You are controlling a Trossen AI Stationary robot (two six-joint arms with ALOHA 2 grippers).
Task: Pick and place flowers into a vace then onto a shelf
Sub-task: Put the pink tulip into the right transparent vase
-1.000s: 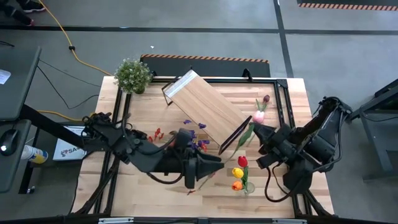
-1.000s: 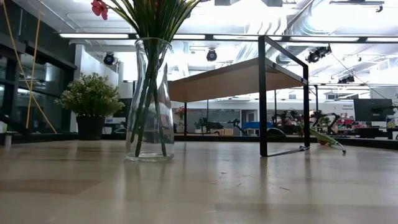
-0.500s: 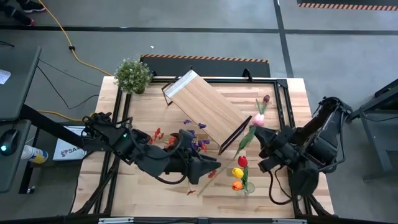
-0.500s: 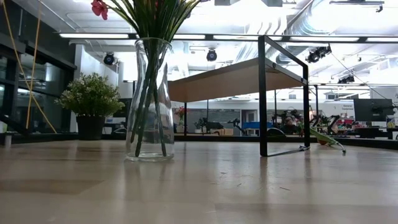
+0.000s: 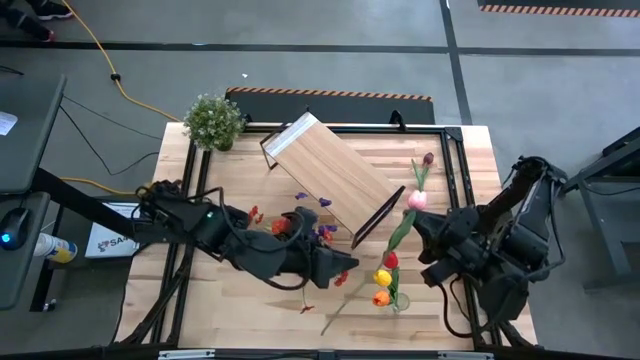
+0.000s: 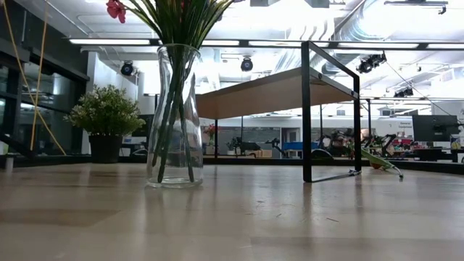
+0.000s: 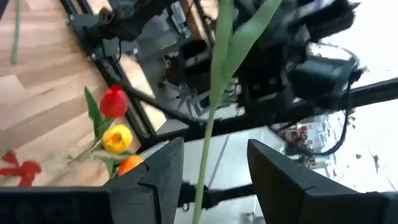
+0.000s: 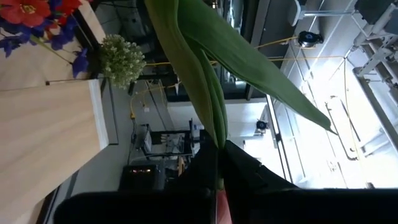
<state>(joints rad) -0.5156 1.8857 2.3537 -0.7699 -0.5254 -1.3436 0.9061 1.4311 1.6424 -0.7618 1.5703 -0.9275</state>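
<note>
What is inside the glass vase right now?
The glass vase holds several green stems; a red blossom shows above its rim. The high view shows red and purple-blue blossoms there. Other blossoms run out of the low view's frame.
</note>
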